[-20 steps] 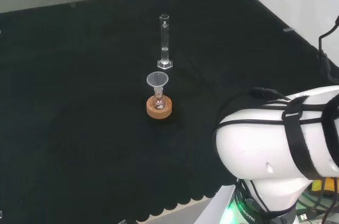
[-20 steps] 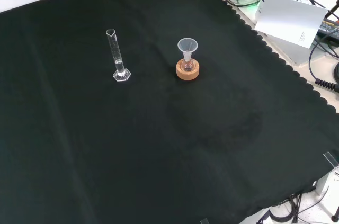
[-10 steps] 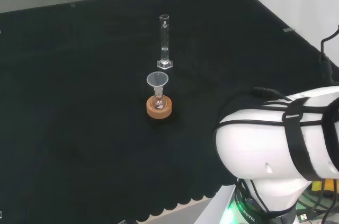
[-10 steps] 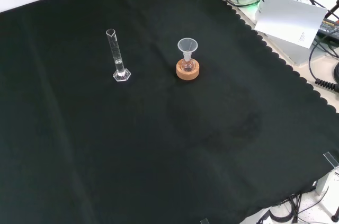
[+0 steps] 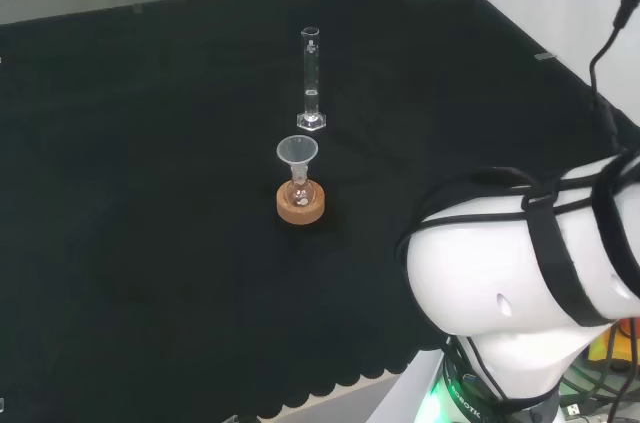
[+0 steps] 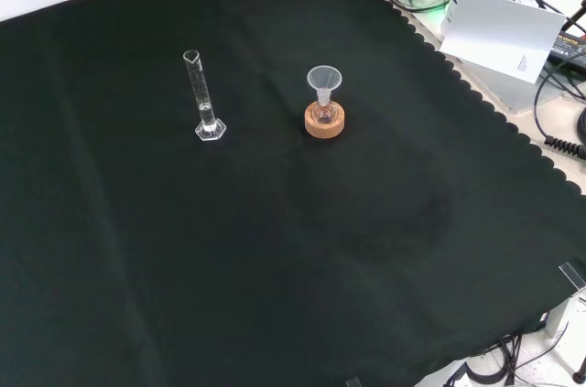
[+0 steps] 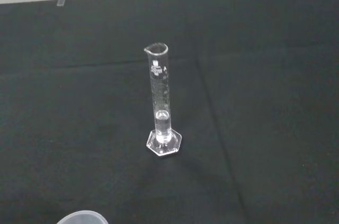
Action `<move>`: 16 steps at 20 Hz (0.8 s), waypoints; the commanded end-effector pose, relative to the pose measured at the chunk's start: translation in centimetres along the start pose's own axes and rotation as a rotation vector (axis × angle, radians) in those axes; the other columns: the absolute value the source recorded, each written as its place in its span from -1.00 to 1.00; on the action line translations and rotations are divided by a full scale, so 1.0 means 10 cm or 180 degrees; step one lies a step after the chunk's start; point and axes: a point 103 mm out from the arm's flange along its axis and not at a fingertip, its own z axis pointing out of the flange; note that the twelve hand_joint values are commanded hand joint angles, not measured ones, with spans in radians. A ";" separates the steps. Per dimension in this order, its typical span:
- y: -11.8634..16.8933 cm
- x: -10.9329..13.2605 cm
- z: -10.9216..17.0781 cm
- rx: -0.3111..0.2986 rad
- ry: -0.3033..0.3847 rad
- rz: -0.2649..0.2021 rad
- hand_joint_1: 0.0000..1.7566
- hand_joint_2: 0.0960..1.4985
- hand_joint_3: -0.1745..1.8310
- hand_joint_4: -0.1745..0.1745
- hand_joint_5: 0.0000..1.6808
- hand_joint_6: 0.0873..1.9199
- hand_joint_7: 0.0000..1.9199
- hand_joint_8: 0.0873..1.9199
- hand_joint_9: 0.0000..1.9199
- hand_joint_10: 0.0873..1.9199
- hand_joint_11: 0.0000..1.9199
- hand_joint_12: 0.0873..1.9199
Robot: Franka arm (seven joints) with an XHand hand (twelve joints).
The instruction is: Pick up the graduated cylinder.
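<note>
Graduated cylinder (image 6: 203,99) stands upright on its hexagonal foot, upper left of centre in the front view, a little clear liquid at its bottom. Just to its right there, apart from it, a funnel (image 6: 323,81) sits in a small flask (image 6: 322,112) on a cork ring (image 6: 324,123). Black cloth (image 6: 275,268) covers the bench; cables lie past its scalloped edge. Whether the hand is clenched or released, I cannot tell
</note>
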 end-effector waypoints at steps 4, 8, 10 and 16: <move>0.85 -0.38 0.46 -0.0078 0.0163 -0.0024 -0.80 0.78 -0.85 -0.16 -0.75 -1.00 -0.98 -0.65 -0.54 -1.00 -0.90 0.40; 1.19 -0.51 0.61 -0.0048 0.0274 -0.0050 -0.74 0.74 -0.86 -0.19 -0.74 -1.00 -0.97 -0.63 -0.53 -1.00 -0.89 0.40; 1.32 -0.54 0.70 -0.0060 0.0313 -0.0085 -0.73 0.73 -0.87 -0.20 -0.74 -1.00 -0.97 -0.62 -0.53 -1.00 -0.89 0.40; 1.59 -0.52 1.01 0.0073 0.0429 -0.0171 -0.68 0.68 -0.89 -0.21 -0.75 -1.00 -0.97 -0.60 -0.52 -1.00 -0.88 0.40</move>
